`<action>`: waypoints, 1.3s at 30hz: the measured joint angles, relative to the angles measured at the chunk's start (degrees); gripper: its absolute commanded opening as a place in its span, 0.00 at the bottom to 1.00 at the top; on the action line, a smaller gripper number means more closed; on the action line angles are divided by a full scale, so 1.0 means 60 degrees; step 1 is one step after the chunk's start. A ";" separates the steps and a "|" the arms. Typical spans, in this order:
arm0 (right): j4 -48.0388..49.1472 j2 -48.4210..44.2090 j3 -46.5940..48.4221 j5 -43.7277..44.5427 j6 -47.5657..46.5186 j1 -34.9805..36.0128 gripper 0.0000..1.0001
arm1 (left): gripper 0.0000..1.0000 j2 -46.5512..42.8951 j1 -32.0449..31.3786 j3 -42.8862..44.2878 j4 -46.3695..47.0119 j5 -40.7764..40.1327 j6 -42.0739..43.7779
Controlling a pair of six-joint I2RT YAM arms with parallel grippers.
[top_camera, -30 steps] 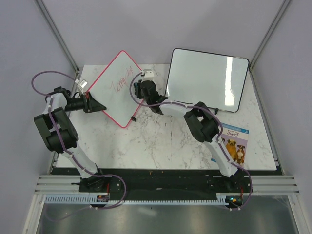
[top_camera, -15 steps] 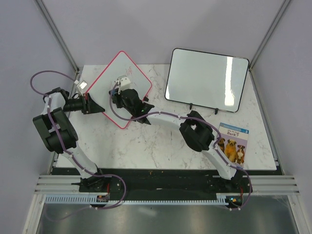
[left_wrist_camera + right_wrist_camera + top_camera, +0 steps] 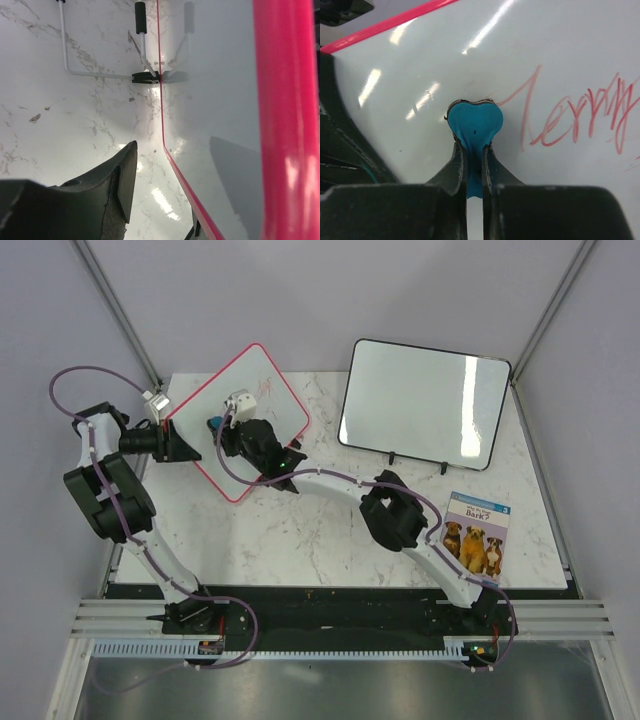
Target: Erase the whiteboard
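The whiteboard (image 3: 275,410) with the red-pink frame is tilted at the back left of the table. My left gripper (image 3: 182,445) is shut on its left corner; in the left wrist view one finger (image 3: 125,172) sits beside the board's edge (image 3: 210,75). My right gripper (image 3: 230,435) is shut on a blue eraser (image 3: 474,122) and presses it flat on the board's face. Red handwriting (image 3: 580,120) lies just right of the eraser on the board (image 3: 420,65).
A larger black-framed whiteboard (image 3: 425,405) stands at the back right. A dog picture book (image 3: 477,535) lies at the right edge. A white wire stand with black tips (image 3: 142,75) rests by the small board. The marble table (image 3: 320,530) is walled on three sides.
My right gripper has swept the eraser from the board's right corner leftward across its face. My left gripper and the board have shifted left and back.
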 measured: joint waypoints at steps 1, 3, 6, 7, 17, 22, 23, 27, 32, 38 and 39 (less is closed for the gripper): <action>0.0018 0.0066 0.0036 0.0011 0.0029 -0.0076 0.00 | 0.02 0.0215 0.0004 0.0237 -0.0153 -0.0011 0.0135; 0.0044 0.0200 0.0036 0.0029 0.0160 -0.0295 0.00 | 0.02 0.0688 0.0007 0.0714 -0.0390 -0.0022 0.0423; 0.0047 0.0302 0.0007 0.0047 0.0364 -0.0688 0.00 | 0.02 0.1162 0.0033 0.0965 -0.0586 0.0135 0.0637; 0.0047 0.0306 -0.0047 0.0084 0.0448 -0.0845 0.00 | 0.02 0.1217 0.0055 0.0943 -0.0641 0.0204 0.0681; 0.0648 0.0244 -0.1413 0.0586 0.0834 -0.1945 0.00 | 0.10 0.0018 0.0255 -0.0922 0.0237 0.0616 0.0313; 0.1198 -0.0208 -0.2565 0.0776 0.0933 -0.1705 0.00 | 0.36 -0.0849 0.0248 -0.1949 0.1574 0.0667 -0.0670; 0.1253 -0.0251 -0.2674 0.0798 0.0940 -0.1668 0.00 | 0.39 -0.0914 0.0244 -0.2033 0.1759 0.0670 -0.0845; 0.1483 -0.0339 -0.3034 0.0874 0.0991 -0.1574 0.00 | 0.55 -0.0980 0.0244 -0.2266 0.2412 0.0750 -0.1504; 0.1712 -0.0386 -0.3399 0.0874 0.1042 -0.1552 0.00 | 0.62 -0.1151 0.0244 -0.2903 0.3894 0.0758 -0.2284; 0.1909 -0.0470 -0.3708 0.0892 0.1100 -0.1519 0.00 | 0.64 -0.1792 0.0244 -0.3989 0.6069 0.0699 -0.3912; 0.1934 -0.0477 -0.3745 0.0889 0.1104 -0.1515 0.00 | 0.64 -0.1880 0.0240 -0.4124 0.6353 0.0685 -0.4171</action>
